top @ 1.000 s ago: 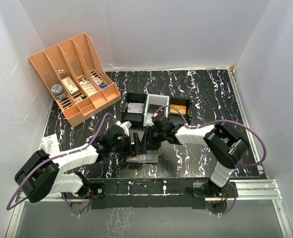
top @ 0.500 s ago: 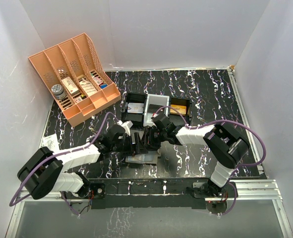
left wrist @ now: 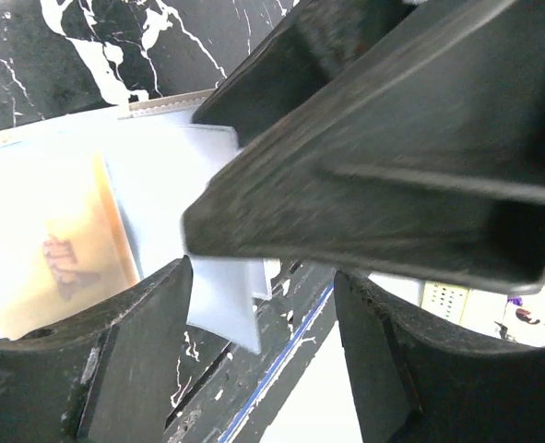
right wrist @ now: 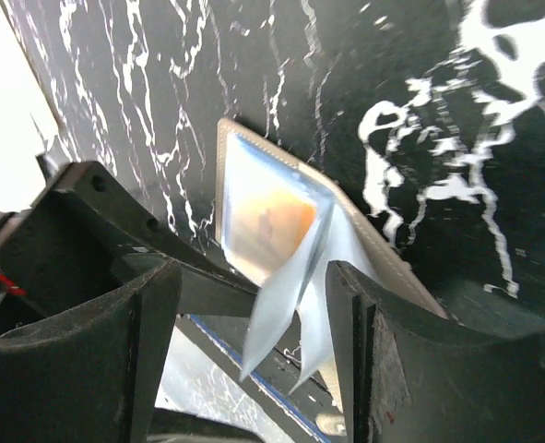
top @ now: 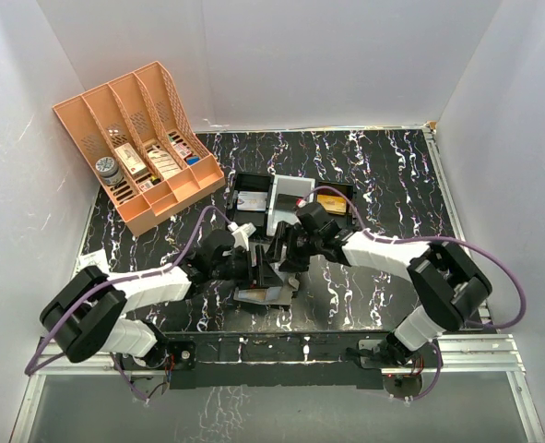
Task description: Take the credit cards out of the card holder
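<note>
Change in the arms: against the top views from a moment ago, the right arm is stretched further out with its elbow lower and further right, and the left gripper (left wrist: 261, 286) has edged in toward the middle, so both tools now crowd over the same spot.
Card holder: the card holder (top: 265, 295) lies open on the surface (top: 383, 175) near its front edge, about where it lay before, directly under both grippers.
Cards: an orange card (right wrist: 281, 221) sits inside a clear sleeve of the holder; no card has come free that I can see, and other cards cannot be made out.
Sleeves: the loose grey-blue sleeves (right wrist: 286, 318) are fanned up off the holder and hang between the fingers of the right gripper (right wrist: 254, 277).
Left jaws: spread apart, gripping nothing, poised over the holder's inside.
Right jaws: also spread apart, straddling the lifted sleeves without pinching them.
Meaning for the task: the closing-in looks like preparation only; extraction seems not yet begun, and the likely next need is one tool pinning the holder while the other pinches the card edge.
</note>
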